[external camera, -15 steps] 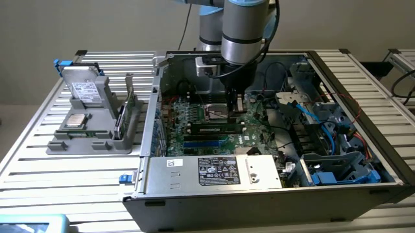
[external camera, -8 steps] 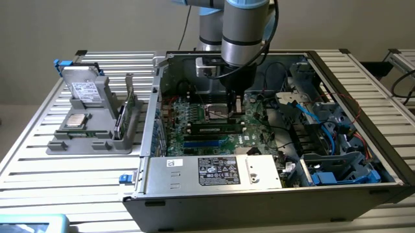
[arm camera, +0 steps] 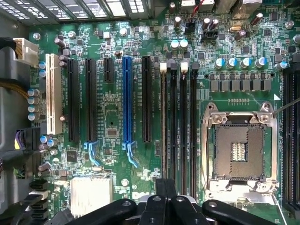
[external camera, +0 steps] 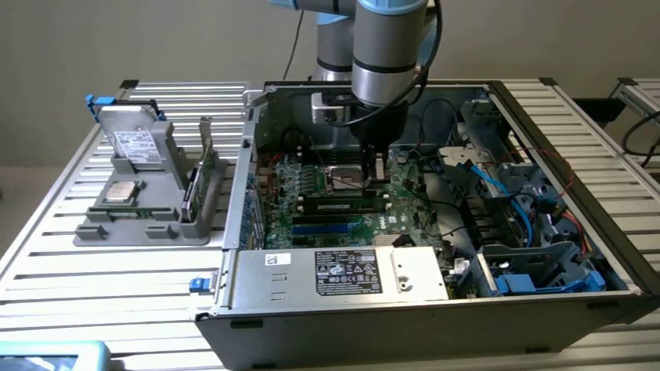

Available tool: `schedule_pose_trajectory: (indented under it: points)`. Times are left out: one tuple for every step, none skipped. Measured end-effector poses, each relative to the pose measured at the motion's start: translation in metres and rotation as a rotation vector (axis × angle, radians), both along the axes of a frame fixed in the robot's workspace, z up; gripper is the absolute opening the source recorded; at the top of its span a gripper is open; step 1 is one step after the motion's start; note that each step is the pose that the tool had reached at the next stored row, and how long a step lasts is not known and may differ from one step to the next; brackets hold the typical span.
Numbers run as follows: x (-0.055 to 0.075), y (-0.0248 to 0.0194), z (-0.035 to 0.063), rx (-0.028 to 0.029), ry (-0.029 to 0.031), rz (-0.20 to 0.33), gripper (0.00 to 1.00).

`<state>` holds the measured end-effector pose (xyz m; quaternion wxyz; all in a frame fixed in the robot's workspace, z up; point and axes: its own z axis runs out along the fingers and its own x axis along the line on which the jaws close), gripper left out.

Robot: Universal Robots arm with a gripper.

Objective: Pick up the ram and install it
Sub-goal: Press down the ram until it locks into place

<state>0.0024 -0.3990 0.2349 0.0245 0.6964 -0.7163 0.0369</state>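
Observation:
The ram (external camera: 335, 207) is a dark stick with a small white label. It stands on edge in a black motherboard slot, the one farthest from the processor socket (external camera: 345, 179). From the wrist camera the ram (arm camera: 163, 122) shows edge-on as a thin strip in that slot. My gripper (external camera: 378, 171) hangs inside the open case, just above the board between the socket and the slots. In the wrist view the gripper (arm camera: 166, 187) is shut over one end of the memory slots, with nothing visible between its fingers.
A grey holder (external camera: 144, 224) on the slatted table at the exterior view's left carries a silver processor chip (external camera: 124, 191), a green expansion card (external camera: 209, 158) and a drive (external camera: 134, 143). The power supply (external camera: 341, 270), cables and a drive cage (external camera: 536, 270) crowd the case.

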Motion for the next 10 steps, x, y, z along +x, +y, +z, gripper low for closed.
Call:
schedule_pose_trajectory:
  points:
    - [0.0000, 0.0004, -0.0002, -0.0017, -0.0004, 0.000, 0.11]
    - [0.0000, 0.0011, -0.0004, -0.0028, -0.0007, 0.000, 0.11]
    - [0.0000, 0.0016, -0.0007, -0.0036, -0.0008, 0.000, 0.11]
    - [-0.0001, 0.0022, -0.0009, -0.0048, -0.0008, 0.000, 0.11]
    - [-0.0004, 0.0029, -0.0011, -0.0058, -0.0007, 0.000, 0.11]
    - [-0.0006, 0.0033, -0.0015, -0.0068, -0.0008, 0.000, 0.11]
    - [-0.0009, 0.0034, -0.0018, -0.0077, -0.0011, 0.000, 0.11]
    - [-0.0011, 0.0034, -0.0020, -0.0089, -0.0012, 0.000, 0.11]
    - [-0.0010, 0.0034, -0.0022, -0.0103, -0.0015, 0.000, 0.11]
    - [-0.0010, 0.0035, -0.0028, -0.0116, -0.0020, 0.000, 0.11]
